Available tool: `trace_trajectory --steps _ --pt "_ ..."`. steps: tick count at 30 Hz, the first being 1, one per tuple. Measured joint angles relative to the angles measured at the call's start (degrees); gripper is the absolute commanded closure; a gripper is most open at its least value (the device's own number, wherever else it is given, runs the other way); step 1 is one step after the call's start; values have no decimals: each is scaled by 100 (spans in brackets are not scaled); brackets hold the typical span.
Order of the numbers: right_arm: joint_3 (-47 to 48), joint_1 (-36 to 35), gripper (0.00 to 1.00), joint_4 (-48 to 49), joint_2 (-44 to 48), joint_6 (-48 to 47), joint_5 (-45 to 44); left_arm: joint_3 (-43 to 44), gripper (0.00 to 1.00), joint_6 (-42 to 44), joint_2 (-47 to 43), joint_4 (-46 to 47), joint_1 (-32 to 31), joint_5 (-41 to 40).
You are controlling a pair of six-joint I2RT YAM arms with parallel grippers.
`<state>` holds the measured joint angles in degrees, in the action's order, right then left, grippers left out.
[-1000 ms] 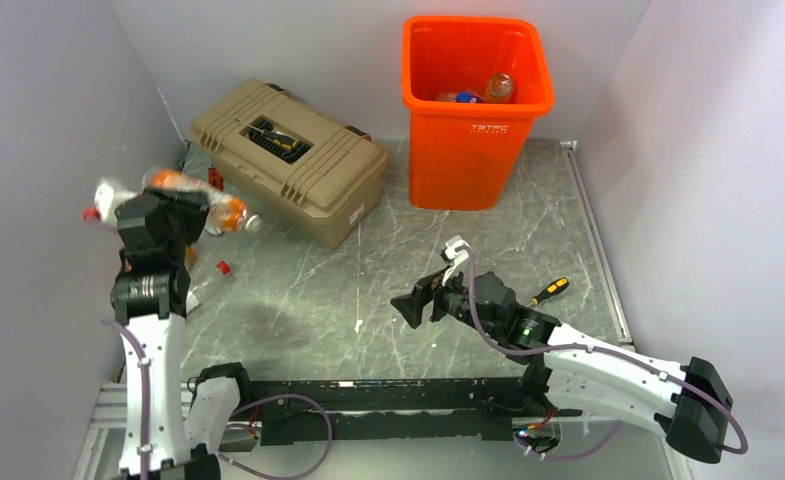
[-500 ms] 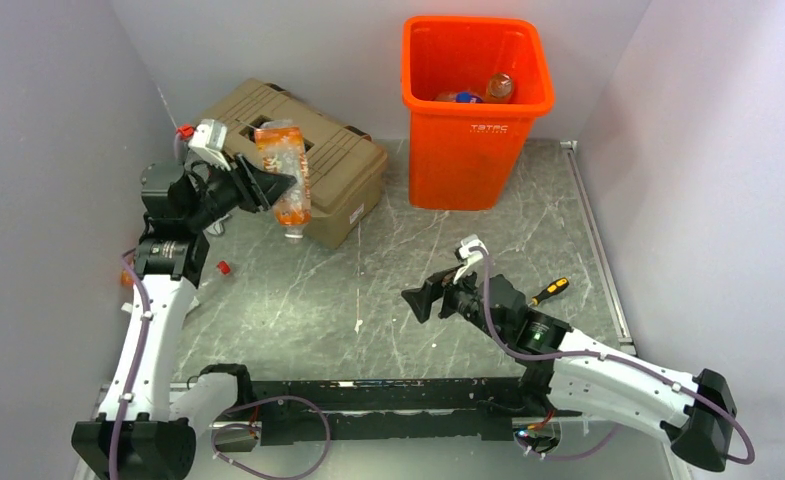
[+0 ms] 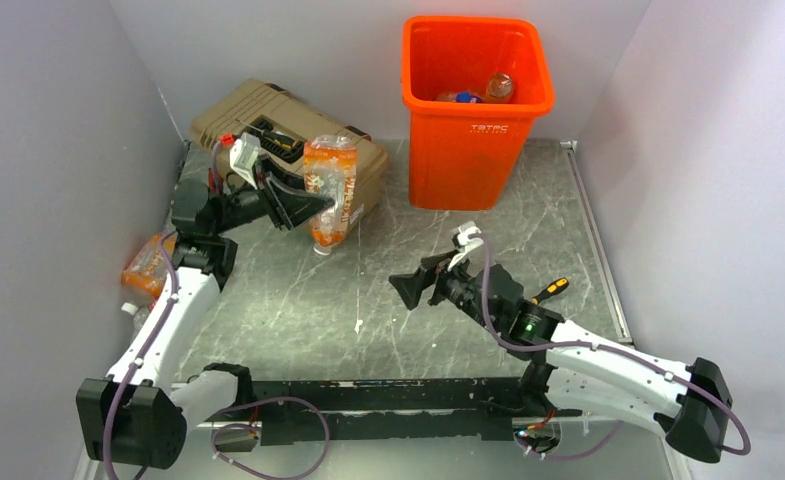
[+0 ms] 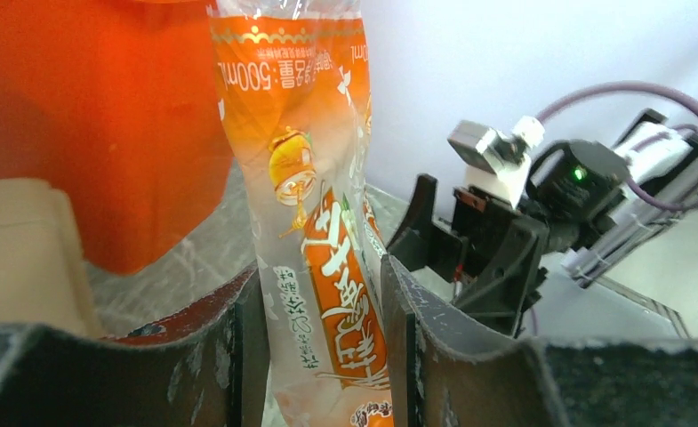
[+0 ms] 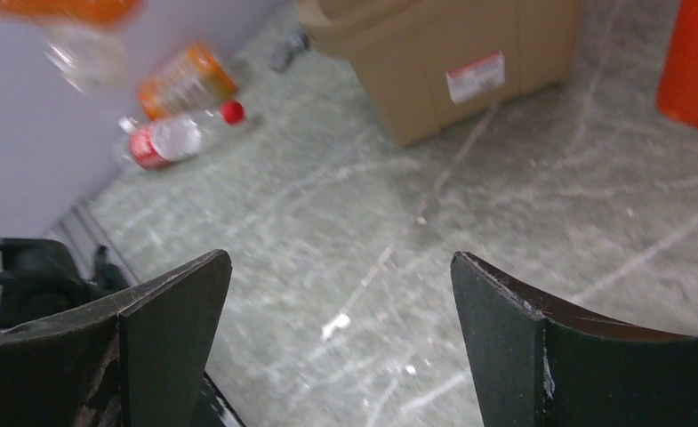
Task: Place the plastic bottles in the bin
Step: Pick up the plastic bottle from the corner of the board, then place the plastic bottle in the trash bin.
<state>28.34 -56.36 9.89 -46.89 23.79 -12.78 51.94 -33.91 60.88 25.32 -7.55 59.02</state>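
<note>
The orange bin (image 3: pixel 476 150) stands at the back, with bottles (image 3: pixel 498 88) lying inside it. My left gripper (image 3: pixel 316 204) is shut on a crumpled clear bottle with an orange label (image 3: pixel 330 185), held in the air cap-down in front of the toolbox. The left wrist view shows that bottle (image 4: pixel 314 205) pinched between both fingers of the gripper (image 4: pixel 320 285), with the bin (image 4: pixel 87 124) behind it. Mid-table, my right gripper (image 3: pixel 414 290) stands open and holds nothing (image 5: pixel 340 267). Two more bottles, one orange-labelled (image 5: pixel 188 78) and one red-labelled (image 5: pixel 172 138), lie by the left wall.
A tan ribbed toolbox (image 3: pixel 258 125) sits at the back left, next to the bin. A screwdriver with a yellow and black handle (image 3: pixel 550 290) lies to the right of my right arm. An orange-labelled bottle (image 3: pixel 148 268) rests against the left wall.
My left arm has swung right from the left wall, carrying the orange-labelled bottle across the front of the toolbox towards the bin. The right gripper has opened a little wider.
</note>
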Motion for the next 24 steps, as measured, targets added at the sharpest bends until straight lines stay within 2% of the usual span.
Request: trace_trajectory --steps 2,5,12,24 --pt "190 0 0 146 15 4 131 -308 100 -450 -33 772 -42 125" --pt "459 0 0 319 79 -2 389 -734 100 -861 -214 1460 -107 168" --pt "1340 0 0 575 -205 -149 896 -984 100 -1241 -568 2179 -315 219" --pt "3910 7 0 105 -1606 -824 1453 -984 100 -564 -940 1316 -835 293"
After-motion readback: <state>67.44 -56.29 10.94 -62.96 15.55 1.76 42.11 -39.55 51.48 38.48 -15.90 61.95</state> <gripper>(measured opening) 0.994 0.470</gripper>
